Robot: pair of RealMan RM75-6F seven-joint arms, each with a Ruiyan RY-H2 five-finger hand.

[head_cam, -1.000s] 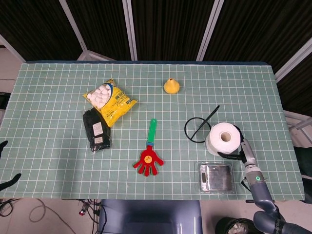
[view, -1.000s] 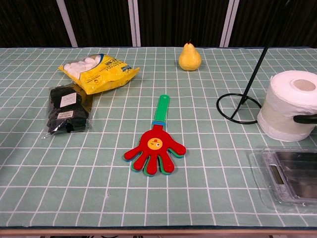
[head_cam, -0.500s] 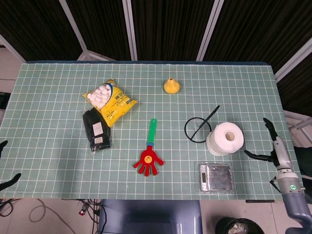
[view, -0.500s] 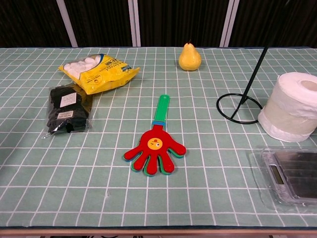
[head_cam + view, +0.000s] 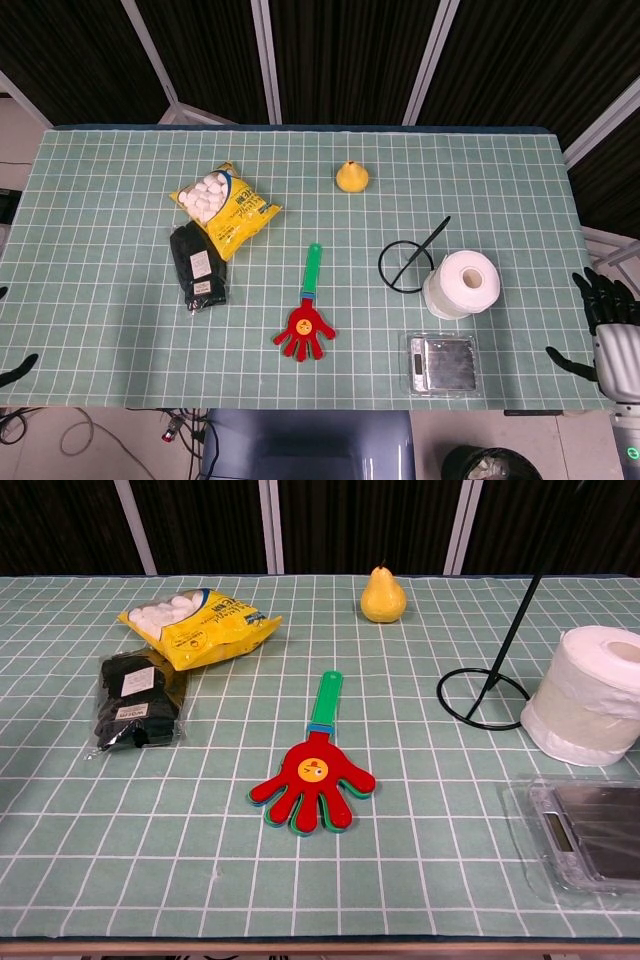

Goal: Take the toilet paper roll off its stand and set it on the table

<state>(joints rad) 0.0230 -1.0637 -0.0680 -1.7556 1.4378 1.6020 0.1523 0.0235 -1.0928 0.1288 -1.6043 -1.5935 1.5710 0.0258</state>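
The white toilet paper roll (image 5: 461, 284) (image 5: 590, 695) stands on end on the green grid table, free of any hand. Its black wire stand (image 5: 404, 266) (image 5: 483, 698) is just left of it, bare, with the thin rod leaning up toward the roll. My right hand (image 5: 608, 325) hovers beyond the table's right edge, well clear of the roll, fingers spread and holding nothing. Of my left hand (image 5: 18, 368) only a dark outstretched fingertip shows at the left border of the head view. The chest view shows neither hand.
A clear plastic box (image 5: 443, 363) (image 5: 590, 840) lies in front of the roll. A red hand clapper (image 5: 306, 322) lies mid-table, a yellow pear (image 5: 351, 176) further back. A yellow snack bag (image 5: 226, 207) and a black packet (image 5: 198, 266) lie to the left.
My right hand released the roll and drew back to the right, past the table edge. The roll stays standing where it was set.
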